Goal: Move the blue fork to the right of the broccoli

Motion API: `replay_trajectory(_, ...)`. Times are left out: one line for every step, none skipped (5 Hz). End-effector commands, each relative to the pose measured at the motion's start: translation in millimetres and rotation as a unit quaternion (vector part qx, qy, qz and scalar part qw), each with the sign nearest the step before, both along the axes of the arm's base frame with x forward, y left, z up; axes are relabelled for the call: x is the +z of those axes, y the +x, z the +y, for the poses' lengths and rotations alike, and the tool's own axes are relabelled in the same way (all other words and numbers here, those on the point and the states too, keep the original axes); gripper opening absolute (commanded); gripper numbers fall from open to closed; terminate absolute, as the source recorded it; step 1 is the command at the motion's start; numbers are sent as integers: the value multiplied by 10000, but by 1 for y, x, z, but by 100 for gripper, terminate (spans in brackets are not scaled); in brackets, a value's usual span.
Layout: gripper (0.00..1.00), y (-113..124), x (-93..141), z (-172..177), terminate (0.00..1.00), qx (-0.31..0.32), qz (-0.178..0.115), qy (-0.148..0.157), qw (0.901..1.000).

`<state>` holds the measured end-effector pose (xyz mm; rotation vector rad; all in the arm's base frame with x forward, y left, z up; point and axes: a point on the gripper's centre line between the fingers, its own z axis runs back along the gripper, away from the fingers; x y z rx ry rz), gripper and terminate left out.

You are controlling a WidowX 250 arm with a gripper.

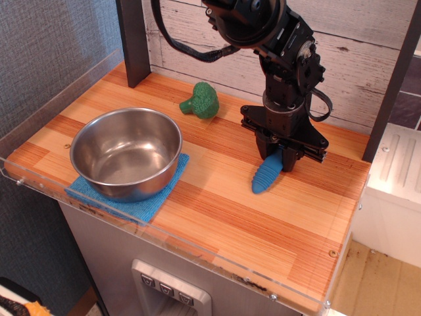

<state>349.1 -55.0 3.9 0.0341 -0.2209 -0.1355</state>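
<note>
The blue fork [266, 176] shows as a ribbed blue handle slanting down to the wooden table [217, 217], its lower end at or touching the surface. Its tines are hidden inside my gripper [281, 157]. The black gripper points down from above, and its fingers are shut on the fork's upper end. The dark green broccoli [200, 101] lies near the back wall, to the left of the gripper and the fork and apart from both.
A steel bowl [125, 152] stands on a flat blue cloth [141, 205] at the front left. A clear plastic rim [164, 243] runs along the table's front and left edges. A dark post [133, 39] stands at the back left and another [395, 72] at the right.
</note>
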Motion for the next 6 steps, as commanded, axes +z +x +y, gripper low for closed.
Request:
replay_trajectory(100, 0, 42, 26, 0, 318, 209, -441, 9983)
replay_trajectory(100, 2, 91, 41, 0, 173, -86, -691, 9974)
replay_trajectory(100, -11, 134, 59, 0, 92, -430, -753, 9962)
replay_trajectory(100, -20, 153, 65, 0, 34, -497, -708, 9962)
replay_trajectory(100, -26, 160, 69, 0, -2, -548, -646, 9964)
replay_trajectory(100, -27, 157, 76, 0, 49, -520, -525, 9972)
